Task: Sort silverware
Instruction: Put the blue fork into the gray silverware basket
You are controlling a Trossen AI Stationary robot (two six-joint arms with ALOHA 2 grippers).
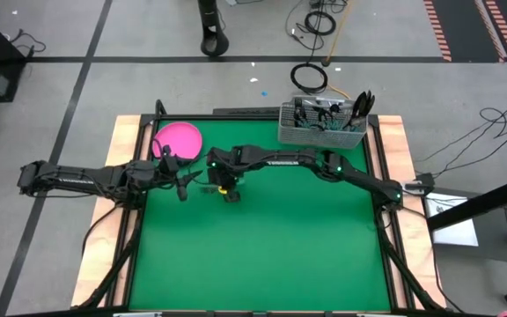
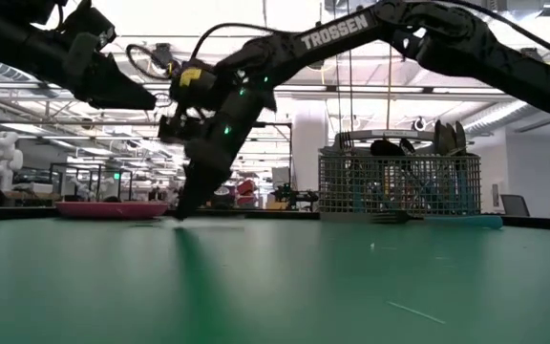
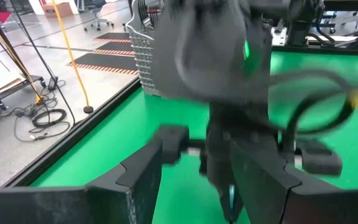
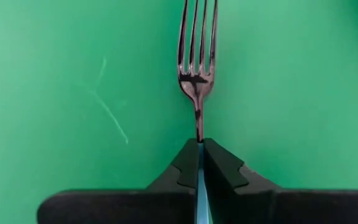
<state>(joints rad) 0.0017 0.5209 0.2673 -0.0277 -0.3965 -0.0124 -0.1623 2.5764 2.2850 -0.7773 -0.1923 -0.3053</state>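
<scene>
One fork (image 4: pixel 197 68) is held in my right gripper (image 4: pixel 199 163), fingers clamped on its light-blue handle, tines nearly level over the green table (image 1: pixel 262 255) | left gripper (image 1: pixel 181 187) is waiting open, just left | next: I am judging a carry to the far-right caddy (image 1: pixel 321 126).

Left gripper (image 3: pixel 194 180) had its dark fingers (image 3: pixel 143 177) spread apart over the green table (image 3: pixel 166 112). Just ahead, the right arm's wrist (image 3: pixel 219 56) filled most of the frame, pointing down, with a light-blue sliver (image 3: pixel 231 200) at its lower tip. A wire-mesh caddy (image 3: pixel 143 59) stood behind it at the table edge. Cables (image 3: pixel 42 121) lay on the floor beyond.
</scene>
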